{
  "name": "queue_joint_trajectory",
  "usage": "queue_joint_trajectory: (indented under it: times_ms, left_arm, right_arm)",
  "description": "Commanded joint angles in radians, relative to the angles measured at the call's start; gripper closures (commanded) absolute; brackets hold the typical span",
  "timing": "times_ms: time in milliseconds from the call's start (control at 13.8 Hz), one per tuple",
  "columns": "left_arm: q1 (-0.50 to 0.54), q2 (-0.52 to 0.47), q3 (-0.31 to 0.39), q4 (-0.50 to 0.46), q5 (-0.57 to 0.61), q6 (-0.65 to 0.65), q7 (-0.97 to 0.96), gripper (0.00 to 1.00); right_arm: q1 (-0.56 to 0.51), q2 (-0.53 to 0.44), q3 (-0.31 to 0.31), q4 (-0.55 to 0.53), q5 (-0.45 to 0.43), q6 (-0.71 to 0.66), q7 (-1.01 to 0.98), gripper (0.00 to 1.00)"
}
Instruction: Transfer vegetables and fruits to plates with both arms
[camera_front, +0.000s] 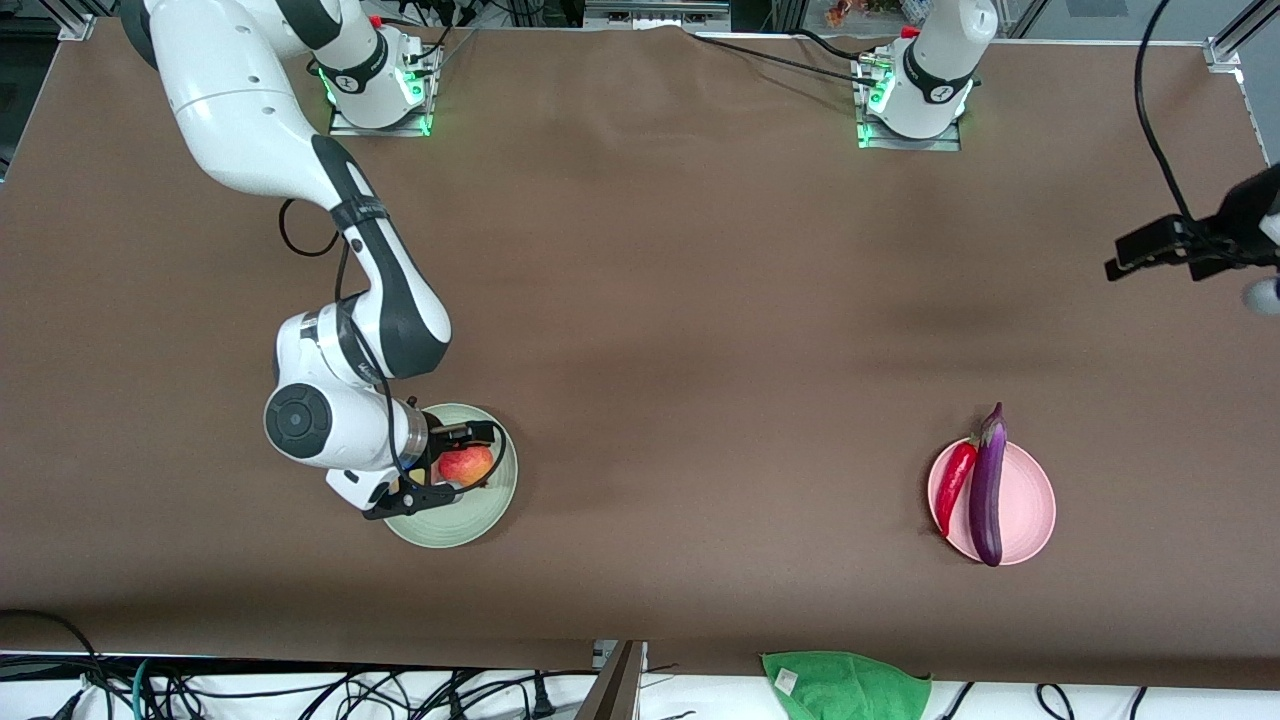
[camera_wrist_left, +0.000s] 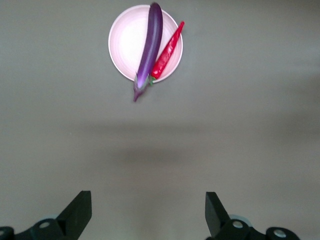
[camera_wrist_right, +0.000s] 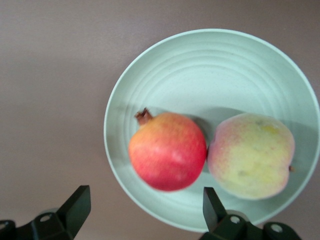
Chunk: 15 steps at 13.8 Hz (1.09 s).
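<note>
From the front, my right arm folds down and my right claw (camera_front: 440, 462) hangs over the green plate (camera_front: 490, 515) holding the pomegranate (camera_front: 466, 464). My left claw (camera_wrist_left: 148, 212) gapes empty over bare counter (camera_wrist_left: 250, 130); eggplant (camera_wrist_left: 149, 47) and chili (camera_wrist_left: 168, 50) lie on the pink plate (camera_wrist_left: 125, 47). Right wrist: fingers (camera_wrist_right: 75, 205) apart, clear of the pomegranate touching the peach (camera_wrist_right: 251, 156).

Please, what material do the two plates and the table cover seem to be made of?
The green plate looks like matte moulded plastic, with ridged rings and no glare; glazed ceramic is possible. The pink plate looks the same, smooth and dull. The table cover seems to be brown cloth or felt: flat, no shine.
</note>
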Motion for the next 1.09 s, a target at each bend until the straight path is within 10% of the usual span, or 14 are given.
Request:
queue_joint_trajectory:
  times_ms: [0, 509, 1018]
  left_arm:
    - [0.05, -0.043, -0.03, -0.068, 0.016, 0.025, -0.003, 0.0]
    - [0.044, 0.02, -0.03, -0.017, 0.021, 0.018, -0.004, 0.0]
    - [0.04, 0.02, -0.03, -0.014, 0.033, 0.018, -0.007, 0.0]
  right_arm:
    - [-0.013, -0.053, 0.001, 0.025, -0.004, -0.077, -0.034, 0.01]
    - [-0.089, -0.247, -0.053, -0.005, -0.009, -0.279, -0.192, 0.01]
    - [-0.088, -0.703, -0.102, -0.381, -0.084, -0.334, -0.174, 0.01]
